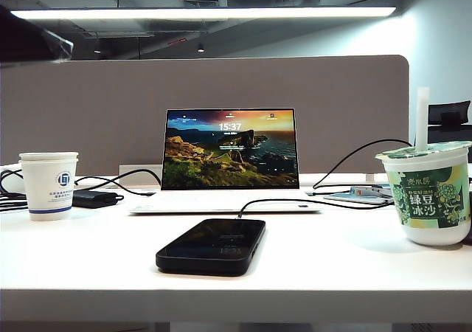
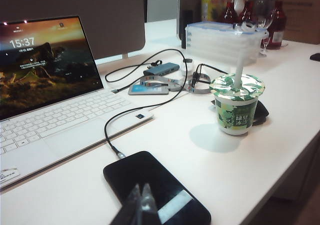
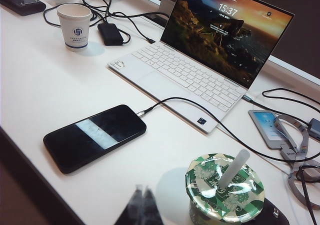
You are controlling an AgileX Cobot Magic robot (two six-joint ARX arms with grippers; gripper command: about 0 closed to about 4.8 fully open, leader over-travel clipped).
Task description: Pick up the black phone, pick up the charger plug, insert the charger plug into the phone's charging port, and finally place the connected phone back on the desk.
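Black phone [image 1: 212, 246] lies flat on the desk [image 1: 88, 262] in the exterior view, screen up, in front of the open white laptop [image 1: 230, 162]. The thin black cable [image 1: 317, 201] runs from the phone's short edge toward the right, and the charger plug [image 1: 240, 216] sits at that edge, apparently seated in the phone's charging port, though the port itself is too small to make out. A paper cup [image 1: 49, 185] stands at the left, with a small black power brick [image 1: 94, 198] just behind it, and a green sealed drink cup [image 1: 432, 192] with a straw stands at the right. Only the left arm shows in this view, at the top-left corner.

In the left wrist view, the left gripper [image 2: 141, 205] hangs above the phone [image 2: 150, 177] with its fingers pressed together and nothing between them. The silver plug [image 2: 120, 155] meets the phone's short edge beside the laptop [image 2: 60, 125], and the drink cup [image 2: 236, 105] stands well apart.

In the right wrist view, the right gripper [image 3: 142, 205] is likewise closed and empty, just beside the drink cup [image 3: 225, 187]. The phone [image 3: 95, 136] lies near the desk's front edge, with the plug [image 3: 141, 113] at its end toward the laptop [image 3: 200, 60]. The paper cup [image 3: 75, 26] and power brick [image 3: 110, 34] stand beyond.
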